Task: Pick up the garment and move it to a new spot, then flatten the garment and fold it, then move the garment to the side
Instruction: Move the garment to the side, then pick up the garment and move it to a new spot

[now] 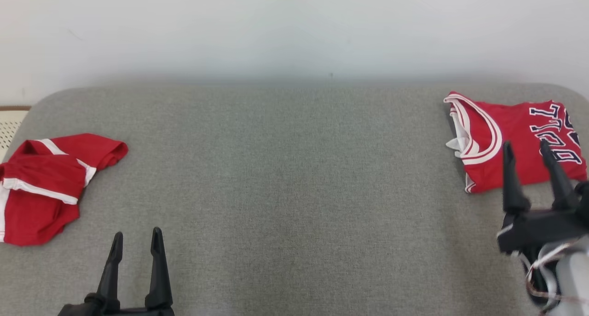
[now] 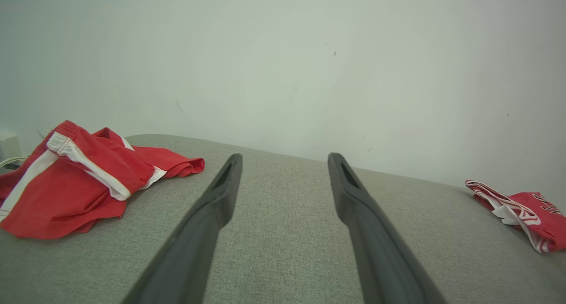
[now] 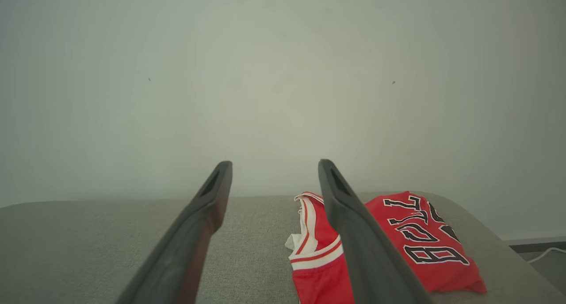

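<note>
A crumpled red garment (image 1: pixel 46 187) with white stripes lies at the left edge of the grey fabric surface (image 1: pixel 294 178); the left wrist view has this garment (image 2: pixel 75 184) ahead and to the left. My left gripper (image 1: pixel 138 233) stands open near the front edge, to the right of it, with nothing between its fingers (image 2: pixel 221 198). A folded red jersey (image 1: pixel 515 136) with white trim and dark lettering lies at the far right. My right gripper (image 1: pixel 526 145) hovers open at the jersey's near edge. In the right wrist view the jersey (image 3: pixel 415 242) lies ahead, partly behind the right finger (image 3: pixel 353 233).
A white wall (image 1: pixel 294 31) runs behind the surface's far edge. A pale perforated object (image 1: pixel 9 127) sits off the left corner. In the right wrist view, floor and a white cable (image 3: pixel 544 253) lie beyond the surface's right edge. The grey middle stretches between the two red pieces.
</note>
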